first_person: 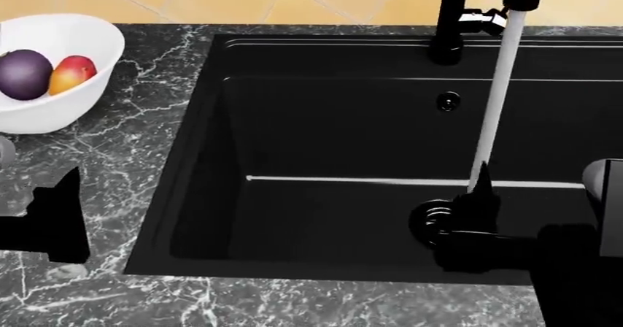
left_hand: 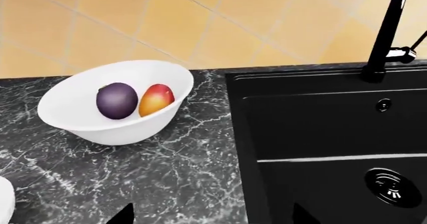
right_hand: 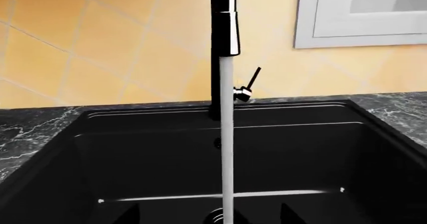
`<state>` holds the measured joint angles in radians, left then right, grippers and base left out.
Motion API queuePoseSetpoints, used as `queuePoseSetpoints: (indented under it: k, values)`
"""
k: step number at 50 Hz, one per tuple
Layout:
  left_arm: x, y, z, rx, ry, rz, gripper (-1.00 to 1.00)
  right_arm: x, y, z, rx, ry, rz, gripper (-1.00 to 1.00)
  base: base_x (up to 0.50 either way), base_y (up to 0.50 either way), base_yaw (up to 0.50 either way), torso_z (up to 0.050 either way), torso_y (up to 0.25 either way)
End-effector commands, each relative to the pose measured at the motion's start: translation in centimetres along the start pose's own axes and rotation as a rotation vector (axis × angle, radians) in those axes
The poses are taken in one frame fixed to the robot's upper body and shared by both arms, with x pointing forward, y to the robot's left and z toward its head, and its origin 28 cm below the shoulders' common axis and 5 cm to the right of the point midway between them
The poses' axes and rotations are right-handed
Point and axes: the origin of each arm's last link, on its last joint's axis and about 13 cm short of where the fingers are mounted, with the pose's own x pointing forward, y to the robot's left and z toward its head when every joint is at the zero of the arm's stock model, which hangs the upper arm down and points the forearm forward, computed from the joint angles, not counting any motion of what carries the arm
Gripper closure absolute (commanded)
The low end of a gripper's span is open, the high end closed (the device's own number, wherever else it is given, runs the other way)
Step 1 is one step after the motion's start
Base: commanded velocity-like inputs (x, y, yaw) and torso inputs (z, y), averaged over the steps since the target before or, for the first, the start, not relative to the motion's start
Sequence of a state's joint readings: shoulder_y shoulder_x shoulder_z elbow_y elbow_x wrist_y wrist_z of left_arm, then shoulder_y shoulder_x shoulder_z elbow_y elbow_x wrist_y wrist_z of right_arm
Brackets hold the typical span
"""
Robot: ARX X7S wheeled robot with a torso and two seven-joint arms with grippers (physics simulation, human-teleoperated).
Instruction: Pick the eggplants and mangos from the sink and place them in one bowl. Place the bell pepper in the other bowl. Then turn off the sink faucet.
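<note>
Yellow wall tiles are backing a black marble counter (first_person: pixel 146 195) with a black sink (first_person: pixel 292 57) set into it. Water (first_person: pixel 494 101) is running in a straight white column from the spout of the faucet (first_person: pixel 450 20) down to the drain (left_hand: pixel 393 186). The basin is showing no produce in any view.

A white bowl (left_hand: pixel 73 116) is sitting on the counter to the left of the sink, holding one dark purple eggplant (left_hand: pixel 117 100) and one red-orange mango (left_hand: pixel 155 99), touching side by side. A second white rim, probably the other bowl (left_hand: pixel 4 199), is barely entering the left wrist view; its contents cannot be seen, so the bell pepper's place cannot be told.

Judgement: sorting looks done or nearly done, and the faucet shut-off is the step in hand.

Key relation: the faucet lever (right_hand: pixel 252 81) is sticking out as a thin black rod, tilted up and to the right from the faucet's vertical stem, behind the water column. The right gripper (right_hand: pixel 210 215) is hovering above the front of the sink, so the lever is lying up and ahead of it, toward the back wall. Its dark fingertips are standing apart, holding nothing.

The left gripper (left_hand: pixel 213 219) is hovering over the counter between bowl and sink, fingertips also apart and empty, farther from the lever. Right arm is nearer.
</note>
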<state>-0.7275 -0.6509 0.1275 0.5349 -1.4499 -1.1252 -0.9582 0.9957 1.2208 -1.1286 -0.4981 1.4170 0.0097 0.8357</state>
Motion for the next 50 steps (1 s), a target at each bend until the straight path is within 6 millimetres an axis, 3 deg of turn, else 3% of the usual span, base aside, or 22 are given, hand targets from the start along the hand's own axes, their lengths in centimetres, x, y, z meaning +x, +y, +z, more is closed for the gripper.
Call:
queuePoseSetpoints:
  k: [1,12,23,38,50]
  values:
    - [0.24,-0.11,0.06,0.003,0.0,0.009,-1.0,-0.12,0.1,-0.16,-0.002,-0.016,0.017,-1.0,0.0,-0.5,0.0,0.0,0.0]
    - [0.42,0.05,-0.01,-0.015,-0.003,0.017,-1.0,-0.44,0.03,0.06,-0.003,-0.022,0.002,-1.0,0.0,-0.5,0.0,0.0,0.0]
    - [0.82,0.22,0.01,-0.013,0.003,0.017,-1.0,-0.54,0.06,-0.49,0.001,-0.013,0.001,-1.0,0.0,-0.11,0.0,0.0,0.0]
    - [0.71,-0.17,-0.45,-0.013,0.013,0.005,-1.0,-0.3,0.02,0.03,-0.011,-0.026,0.012,-1.0,0.0,-0.49,0.0,0.0,0.0]
    - [0.85,0.14,-0.4,-0.033,0.01,0.018,-1.0,0.07,0.25,-0.16,-0.013,-0.037,0.018,-1.0,0.14,0.0,0.0,0.0,0.0]
